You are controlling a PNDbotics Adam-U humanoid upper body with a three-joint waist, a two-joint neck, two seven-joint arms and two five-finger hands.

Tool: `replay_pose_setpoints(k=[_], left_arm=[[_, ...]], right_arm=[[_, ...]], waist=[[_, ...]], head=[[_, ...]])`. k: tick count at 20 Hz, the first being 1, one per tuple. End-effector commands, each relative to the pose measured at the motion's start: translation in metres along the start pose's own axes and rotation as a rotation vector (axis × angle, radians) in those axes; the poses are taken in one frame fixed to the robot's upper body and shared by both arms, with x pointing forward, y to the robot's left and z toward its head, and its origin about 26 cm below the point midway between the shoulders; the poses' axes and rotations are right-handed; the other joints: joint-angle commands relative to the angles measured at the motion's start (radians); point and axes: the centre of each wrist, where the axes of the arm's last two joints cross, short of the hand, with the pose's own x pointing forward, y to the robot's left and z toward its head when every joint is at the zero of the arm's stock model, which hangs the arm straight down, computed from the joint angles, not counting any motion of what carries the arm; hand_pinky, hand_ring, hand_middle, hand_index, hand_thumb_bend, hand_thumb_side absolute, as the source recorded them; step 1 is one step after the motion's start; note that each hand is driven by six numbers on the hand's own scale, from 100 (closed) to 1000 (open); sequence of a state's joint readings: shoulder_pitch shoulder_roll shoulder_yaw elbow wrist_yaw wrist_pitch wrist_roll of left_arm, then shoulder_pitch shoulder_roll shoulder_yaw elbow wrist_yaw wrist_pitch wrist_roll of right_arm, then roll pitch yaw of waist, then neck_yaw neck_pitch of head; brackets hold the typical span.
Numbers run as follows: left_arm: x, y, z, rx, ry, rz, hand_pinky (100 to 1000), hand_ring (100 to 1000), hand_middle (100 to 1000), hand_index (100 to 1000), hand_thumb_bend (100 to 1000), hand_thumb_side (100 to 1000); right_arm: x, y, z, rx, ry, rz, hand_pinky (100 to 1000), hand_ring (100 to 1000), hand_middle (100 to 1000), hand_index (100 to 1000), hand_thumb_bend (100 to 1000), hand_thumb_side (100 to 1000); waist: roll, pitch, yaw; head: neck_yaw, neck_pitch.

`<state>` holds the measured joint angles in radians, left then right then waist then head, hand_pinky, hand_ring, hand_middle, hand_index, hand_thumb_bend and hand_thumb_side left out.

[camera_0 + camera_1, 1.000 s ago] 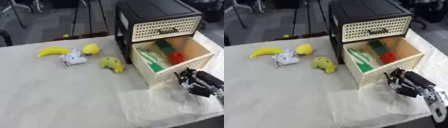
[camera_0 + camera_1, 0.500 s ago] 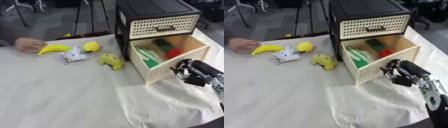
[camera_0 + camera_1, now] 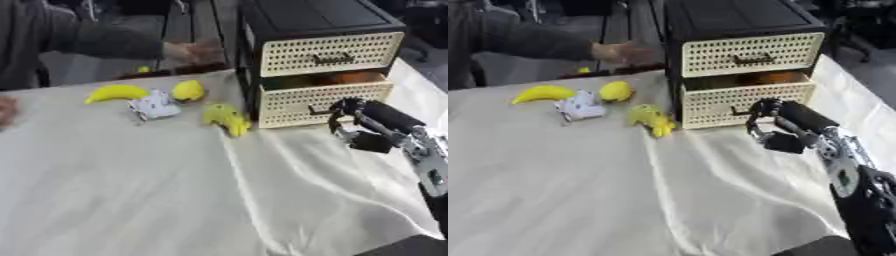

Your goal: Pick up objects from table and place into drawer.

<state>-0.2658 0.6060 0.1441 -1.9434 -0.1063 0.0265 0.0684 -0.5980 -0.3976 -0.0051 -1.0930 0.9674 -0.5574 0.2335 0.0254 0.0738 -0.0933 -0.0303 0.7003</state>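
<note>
A black cabinet with two cream perforated drawers stands at the back right. Its lower drawer is pushed almost fully in, and something orange shows through the gap above its front. My right hand is at that drawer's right front, fingers curled against it and holding nothing. On the cloth to the left lie a banana, a small white toy, a lemon and a yellow-green toy animal. My left hand shows in neither view.
A person's sleeve and hand reach in from the upper left toward the cabinet's left side, above the lemon. Another bare hand shows at the left edge. The white cloth is wrinkled in front of the drawer.
The lower drawer has gone from wide open to almost shut, with my right hand following it inward. A person's arm has reached across toward the cabinet. The camera has tilted.
</note>
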Motion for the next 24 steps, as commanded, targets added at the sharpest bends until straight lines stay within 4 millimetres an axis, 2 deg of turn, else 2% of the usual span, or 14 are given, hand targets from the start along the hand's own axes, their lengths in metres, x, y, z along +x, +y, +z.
replay_pose_setpoints(k=[1,14,24], left_arm=[[0.006,0.004,-0.004,-0.002,-0.027,-0.009,606,503,597,729,548,808],[0.007,0.002,-0.005,-0.014,-0.033,0.003,607,503,598,729,540,810],[0.005,0.000,-0.003,-0.014,-0.025,0.011,614,501,592,728,540,812]], right_arm=[[-0.001,-0.012,-0.006,-0.003,-0.010,0.032,530,741,810,730,100,1000],[0.003,-0.019,-0.025,-0.003,-0.001,0.041,546,756,830,742,100,1000],[-0.024,-0.027,-0.013,0.026,0.118,0.090,577,773,812,758,100,1000]], waist=[[0.000,-0.009,0.004],[0.002,-0.011,0.026],[0.004,-0.012,0.048]], head=[[-0.005,-0.011],[-0.014,-0.013],[-0.023,-0.017]])
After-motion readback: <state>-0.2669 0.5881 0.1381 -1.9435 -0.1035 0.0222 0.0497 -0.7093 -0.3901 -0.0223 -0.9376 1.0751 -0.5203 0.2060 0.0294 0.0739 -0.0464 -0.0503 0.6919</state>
